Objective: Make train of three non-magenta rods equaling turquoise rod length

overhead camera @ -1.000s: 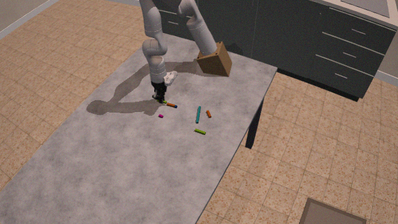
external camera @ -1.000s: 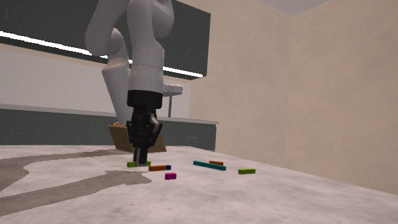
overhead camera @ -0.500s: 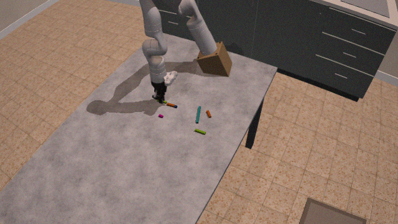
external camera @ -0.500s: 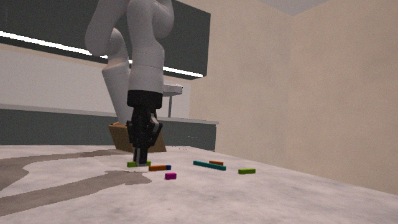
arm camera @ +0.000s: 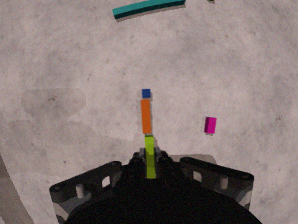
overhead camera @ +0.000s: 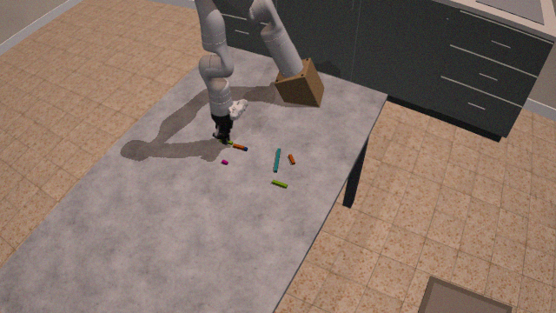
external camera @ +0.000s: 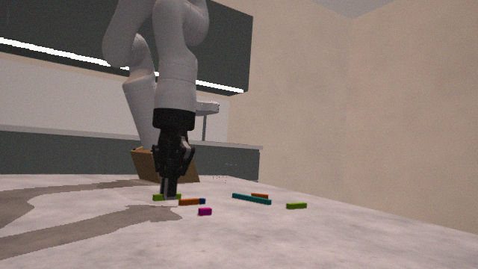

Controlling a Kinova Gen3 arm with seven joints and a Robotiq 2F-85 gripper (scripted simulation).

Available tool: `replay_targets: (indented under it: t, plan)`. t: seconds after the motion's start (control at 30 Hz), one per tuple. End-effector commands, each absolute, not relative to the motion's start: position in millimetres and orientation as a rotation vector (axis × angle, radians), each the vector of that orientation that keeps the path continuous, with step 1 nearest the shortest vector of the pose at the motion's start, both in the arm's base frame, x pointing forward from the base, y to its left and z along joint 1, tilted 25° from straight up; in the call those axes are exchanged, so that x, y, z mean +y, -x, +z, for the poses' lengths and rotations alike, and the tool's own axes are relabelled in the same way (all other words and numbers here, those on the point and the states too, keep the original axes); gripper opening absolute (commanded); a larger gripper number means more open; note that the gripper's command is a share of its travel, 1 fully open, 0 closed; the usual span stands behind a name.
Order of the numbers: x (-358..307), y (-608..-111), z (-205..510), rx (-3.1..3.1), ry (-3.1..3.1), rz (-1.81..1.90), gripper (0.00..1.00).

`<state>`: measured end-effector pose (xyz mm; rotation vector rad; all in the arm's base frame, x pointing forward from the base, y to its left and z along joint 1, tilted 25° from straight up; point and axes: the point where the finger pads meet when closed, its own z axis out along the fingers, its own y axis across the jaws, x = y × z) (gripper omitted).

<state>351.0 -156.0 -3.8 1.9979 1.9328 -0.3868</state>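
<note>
A white robot arm reaches straight down to a grey mottled surface (overhead camera: pixel 174 243). Its black gripper (external camera: pixel 169 195) is clamped narrowly around a lime rod (arm camera: pixel 150 156), which lies flat, low on the surface.

In the wrist view, this lime rod points directly away from the gripper, its long axis in line with an orange rod (arm camera: pixel 147 116) and a small blue rod (arm camera: pixel 147 94) beyond it. The three form one straight row, end to end; lime and orange appear to touch or nearly touch, though any fine gap is too small to judge.

The step in hand appears to be placing the last rod of the train: lime, orange and blue together match the turquoise length. The next move calls for opening the gripper without nudging the lime rod, then lifting straight up.

Well apart from the row lie the turquoise rod (overhead camera: pixel 276 160), a second orange rod (overhead camera: pixel 291 159) just beside it, and a second lime rod (overhead camera: pixel 279 183). A magenta rod (overhead camera: pixel 224 162) sits near the row, off to one side.
</note>
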Motion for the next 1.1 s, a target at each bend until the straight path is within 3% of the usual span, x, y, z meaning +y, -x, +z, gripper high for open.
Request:
replay_targets:
  t: [0.0, 1.07]
  plan:
    - [-155, -350, -5, 1.925, -2.009, -0.382, 0.05]
    - [-159, -352, -16, 1.924, -2.007, -0.378, 0.05]
